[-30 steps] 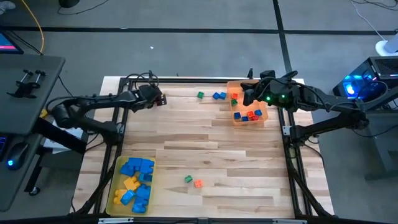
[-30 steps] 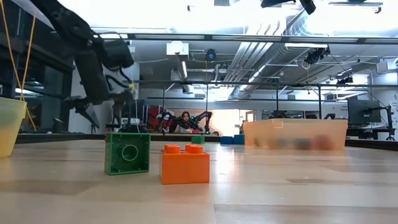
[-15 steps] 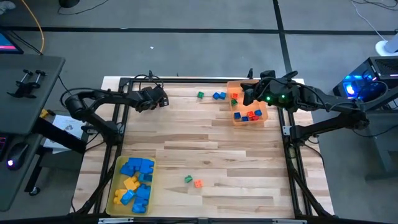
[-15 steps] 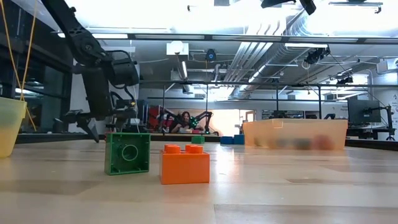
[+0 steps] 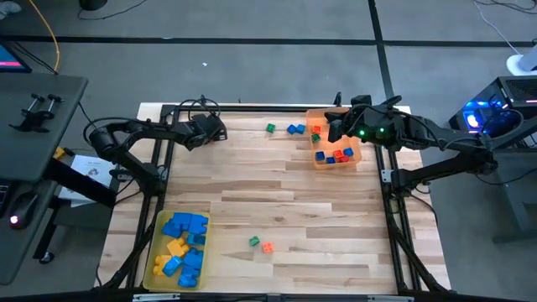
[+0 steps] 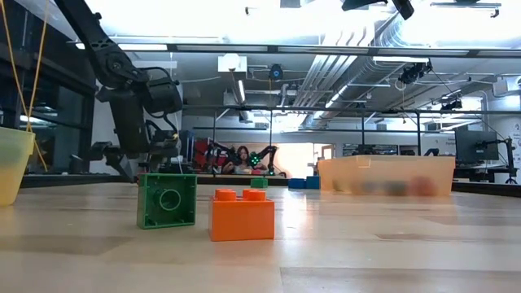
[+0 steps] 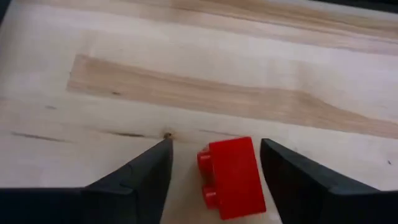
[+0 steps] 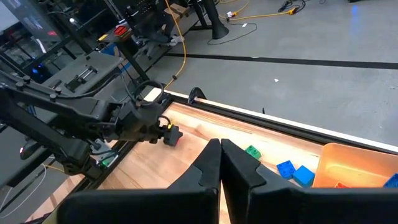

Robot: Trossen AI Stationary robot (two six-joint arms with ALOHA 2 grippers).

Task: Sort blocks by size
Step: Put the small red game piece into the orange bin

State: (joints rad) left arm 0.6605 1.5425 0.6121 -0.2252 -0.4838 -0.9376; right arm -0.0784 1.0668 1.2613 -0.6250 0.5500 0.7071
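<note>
Wooden bench carrying scattered blocks. Am lowering left gripper near far-left corner, fingers spread either side of red block, not yet touching, lining up grasp. Right gripper hovering closed over orange tray at far-right edge, waiting.

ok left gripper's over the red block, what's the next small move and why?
Probably close the left gripper on the red block: the block lies on the table between the two fingers, with a gap still showing on each side, so it isn't gripped yet.
</note>
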